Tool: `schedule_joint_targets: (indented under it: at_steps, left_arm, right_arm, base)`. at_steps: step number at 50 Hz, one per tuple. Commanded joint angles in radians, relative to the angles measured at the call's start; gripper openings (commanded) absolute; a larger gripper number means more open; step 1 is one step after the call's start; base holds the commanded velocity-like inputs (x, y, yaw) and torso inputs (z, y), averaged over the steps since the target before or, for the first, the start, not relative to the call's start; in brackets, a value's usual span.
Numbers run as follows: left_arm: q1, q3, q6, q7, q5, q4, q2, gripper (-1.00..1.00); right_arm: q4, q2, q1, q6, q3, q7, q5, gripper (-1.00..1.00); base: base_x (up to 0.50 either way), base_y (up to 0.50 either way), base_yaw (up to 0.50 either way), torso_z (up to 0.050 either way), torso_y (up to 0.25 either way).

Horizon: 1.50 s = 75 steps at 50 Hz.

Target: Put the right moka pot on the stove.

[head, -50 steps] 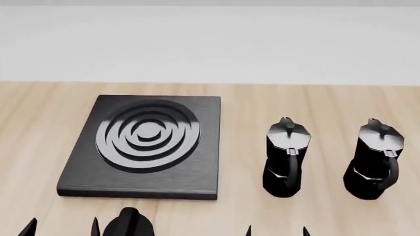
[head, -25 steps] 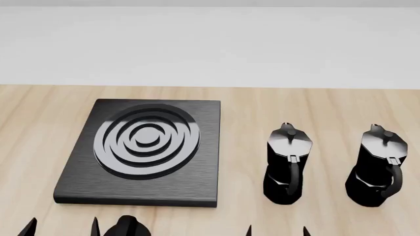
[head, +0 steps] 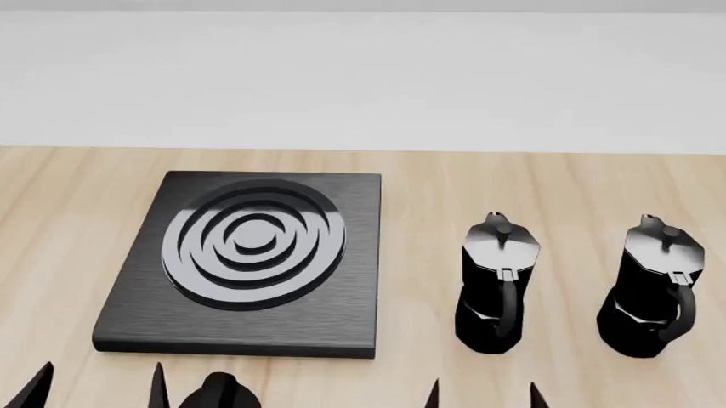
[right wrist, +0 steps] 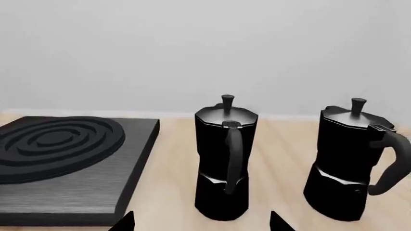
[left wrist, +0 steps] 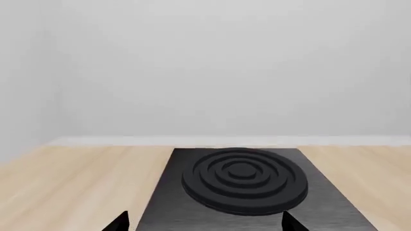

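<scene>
Both grippers creep up a touch from half a second back, right gripper (head: 482,393) fingers spread and empty short of the left moka pot, left gripper (head: 100,384) spread too, stove (head: 247,259) bare, so no grasp yet

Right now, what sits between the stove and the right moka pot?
The other moka pot, standing upright on the table between the stove and the right moka pot. Bare wood separates each. Clear in head and right wrist views.
</scene>
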Motion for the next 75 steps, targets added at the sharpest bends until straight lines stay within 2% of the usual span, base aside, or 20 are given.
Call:
schedule_joint_targets:
  at_steps: [1,10,15,18,50,56,75]
  left_arm:
    - [0.027,-0.003,-0.154,-0.039,-0.009,0.242,-0.047,1.0]
    - [-0.024,-0.023,-0.414,-0.073,-0.05,0.54,-0.111,1.0]
    - [-0.055,-0.054,-0.489,-0.122,-0.044,0.681,-0.118,1.0]
    - [-0.097,-0.045,-0.59,-0.128,-0.052,0.762,-0.132,1.0]
    - [-0.101,-0.039,-0.605,-0.146,-0.063,0.77,-0.139,1.0]
    - [-0.099,-0.034,-0.602,-0.151,-0.058,0.767,-0.14,1.0]
    - [-0.087,-0.034,-0.558,-0.156,-0.058,0.751,-0.139,1.0]
  right_arm:
    - [-0.106,0.023,-0.012,0.066,0.008,0.017,0.023,1.0]
    - [-0.34,0.073,-0.026,0.229,0.01,0.056,0.034,1.0]
    - [-0.471,0.096,-0.015,0.351,0.036,0.084,0.075,1.0]
    - [-0.524,0.103,-0.004,0.407,0.058,0.104,0.099,1.0]
    - [-0.551,0.119,0.005,0.437,0.042,0.125,0.096,1.0]
    - [-0.554,0.117,-0.004,0.428,0.049,0.096,0.145,1.0]
    - [-0.556,0.13,-0.003,0.426,0.032,0.125,0.098,1.0]
  base:
    - [0.0,0.0,0.0,0.0,0.0]
    - [0.0,0.0,0.0,0.0,0.0]
    - [0.0,0.0,0.0,0.0,0.0]
    - [0.0,0.0,0.0,0.0,0.0]
    - [0.0,0.0,0.0,0.0,0.0]
    - [0.0,0.0,0.0,0.0,-0.145]
    - [0.0,0.0,0.0,0.0,-0.212]
